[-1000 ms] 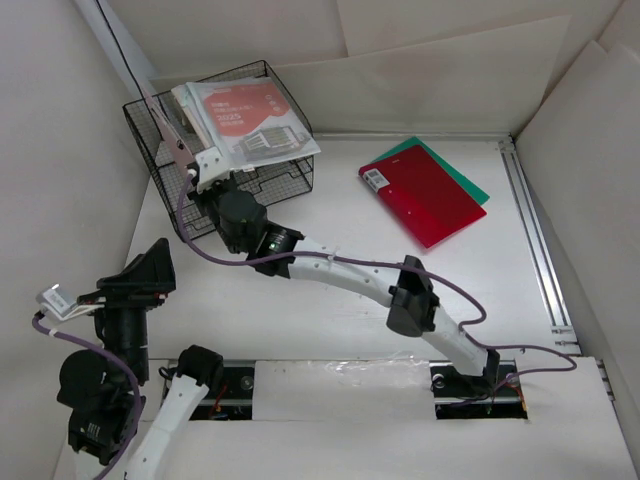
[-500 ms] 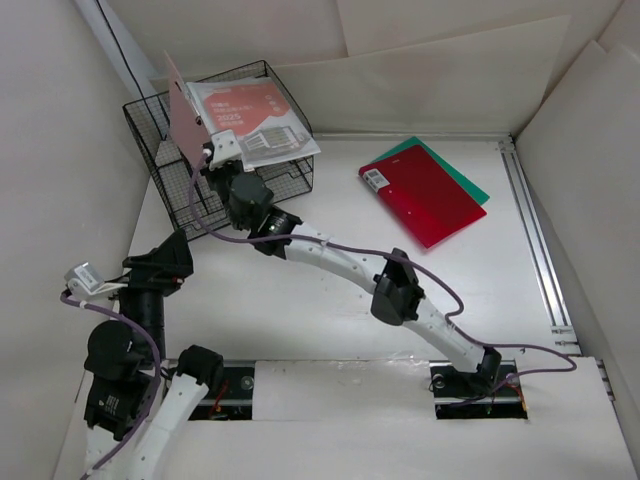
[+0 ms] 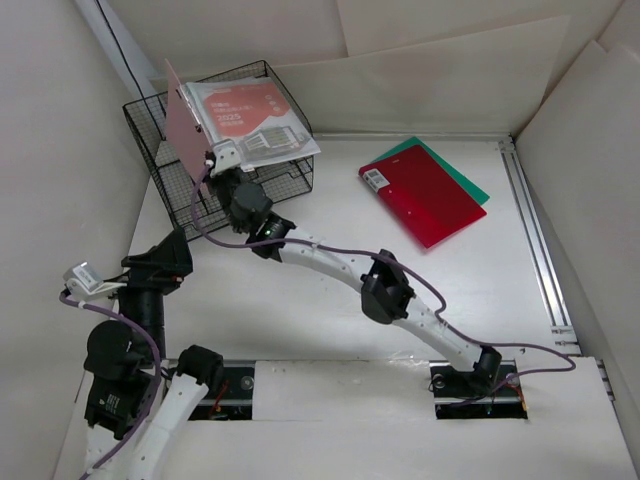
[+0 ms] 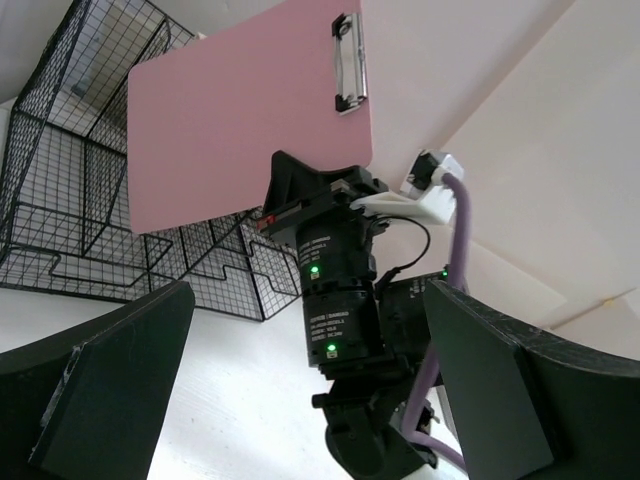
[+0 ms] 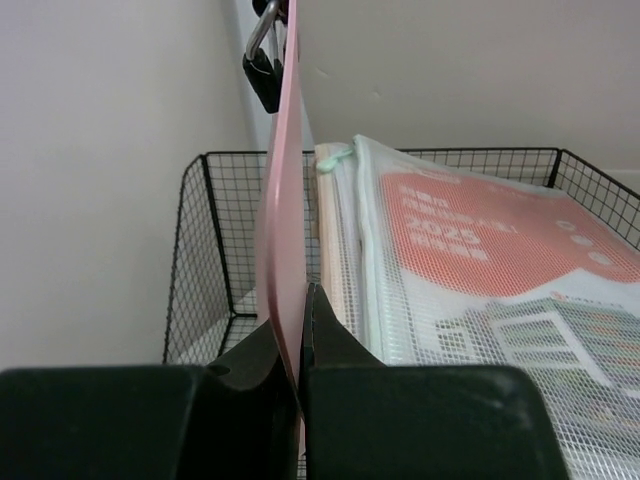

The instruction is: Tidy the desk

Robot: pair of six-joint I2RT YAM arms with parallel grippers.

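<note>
Pinching a pink clipboard [image 3: 183, 120] by its lower edge, the right pincer [image 3: 213, 160] holds the board upright on edge over the near-left side of a wire basket [image 3: 160, 170]. The wrist view shows the 2 fingers pressed tight on the thin board [image 5: 283, 200]. The metal clip [image 4: 347, 55] sits at the top, away from the grip. A mesh pouch [image 3: 255, 120] with a red printed sheet inside already lies tilted across the basket, just beside the board. The left pincer [image 3: 165, 262] hangs spread wide and empty at the near left, well apart from the basket and facing it. The table [image 3: 330, 220] is the broad matte white top under everything, with its rail [image 3: 535, 230] along the right; a red folder [image 3: 425, 190] lies on a green folder [image 3: 480, 192] toward its far right. The table itself looks hard, flat and fixed, so things should slide on it easily. The clipboard is probably light, stiff and smooth, and an edge pinch suits it, though it could pivot or slip if bumped against the wire.
</note>
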